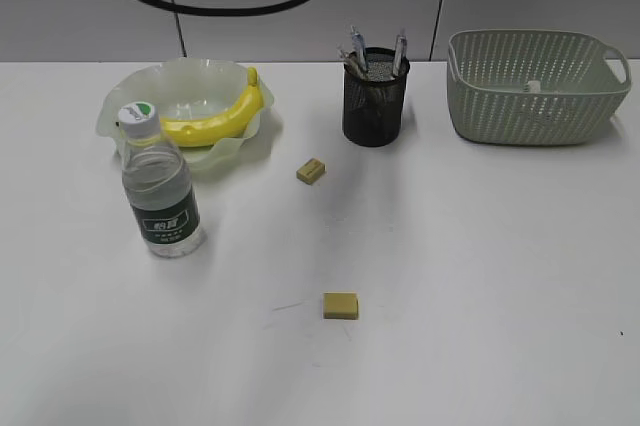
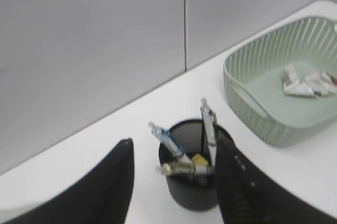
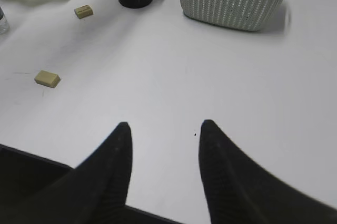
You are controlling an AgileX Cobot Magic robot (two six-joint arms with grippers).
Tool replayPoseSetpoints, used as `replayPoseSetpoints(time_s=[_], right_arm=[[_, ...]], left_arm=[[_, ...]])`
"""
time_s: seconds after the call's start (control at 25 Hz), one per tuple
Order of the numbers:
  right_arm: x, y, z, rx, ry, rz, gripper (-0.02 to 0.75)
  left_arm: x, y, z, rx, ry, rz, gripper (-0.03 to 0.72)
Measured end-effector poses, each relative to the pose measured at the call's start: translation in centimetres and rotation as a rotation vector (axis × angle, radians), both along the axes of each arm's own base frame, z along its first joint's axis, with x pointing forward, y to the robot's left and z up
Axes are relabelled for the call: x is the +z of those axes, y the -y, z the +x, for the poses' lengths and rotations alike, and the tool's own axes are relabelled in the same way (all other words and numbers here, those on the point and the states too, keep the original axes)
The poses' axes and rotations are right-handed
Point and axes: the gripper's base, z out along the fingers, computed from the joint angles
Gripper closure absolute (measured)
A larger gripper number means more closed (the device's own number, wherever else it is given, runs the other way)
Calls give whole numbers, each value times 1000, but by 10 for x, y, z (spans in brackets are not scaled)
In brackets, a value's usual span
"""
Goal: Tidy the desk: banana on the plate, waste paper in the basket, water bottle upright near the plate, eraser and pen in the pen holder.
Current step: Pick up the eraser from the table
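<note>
My left claw (image 2: 174, 182) hangs wide and empty directly above the black wire-mesh pen holder (image 2: 194, 192) (a yellow eraser (image 2: 198, 159) already inside); I judge the eraser step underway, next fetching another tan eraser block (image 1: 311, 171) below.

Grey panelled wall (image 1: 300, 6) behind, dark vertical seams; even, soft lighting.

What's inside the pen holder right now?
The left wrist view looks down into the pen holder: several pens lean against its rim, and a small yellowish eraser sits among them. The bottom is dark and hidden by the pens.
</note>
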Motion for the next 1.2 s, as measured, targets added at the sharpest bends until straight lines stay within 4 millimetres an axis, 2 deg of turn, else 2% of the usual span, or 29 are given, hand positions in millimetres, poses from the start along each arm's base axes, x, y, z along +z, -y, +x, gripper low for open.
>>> replayPoseSetpoints(time_s=[0.12, 0.24, 0.32, 0.52, 0.72, 0.8, 0.92, 1.04, 1.2], right_arm=[[0, 0, 0, 0, 0, 0, 394], [0, 0, 0, 0, 0, 0, 394], [0, 0, 0, 0, 0, 0, 394], [0, 0, 0, 0, 0, 0, 395], [0, 0, 0, 0, 0, 0, 395], [0, 0, 0, 1, -1, 1, 395], [0, 0, 0, 1, -1, 1, 395], [0, 0, 0, 1, -1, 1, 395], [0, 0, 0, 1, -1, 0, 395]], left_arm=[[-6, -14, -26, -17, -39, 48, 324], [2, -44, -67, -33, -7, 24, 326], [15, -71, -102, -40, 23, 15, 324], [24, -146, -197, -26, 27, 42, 281], [21, -218, -283, 69, -63, 37, 270], [15, -241, -312, 94, -86, 27, 270], [7, -268, -348, 109, -101, -9, 270], [-3, -289, -375, 122, -87, -35, 270], [-16, -303, -392, 124, -48, -75, 270]])
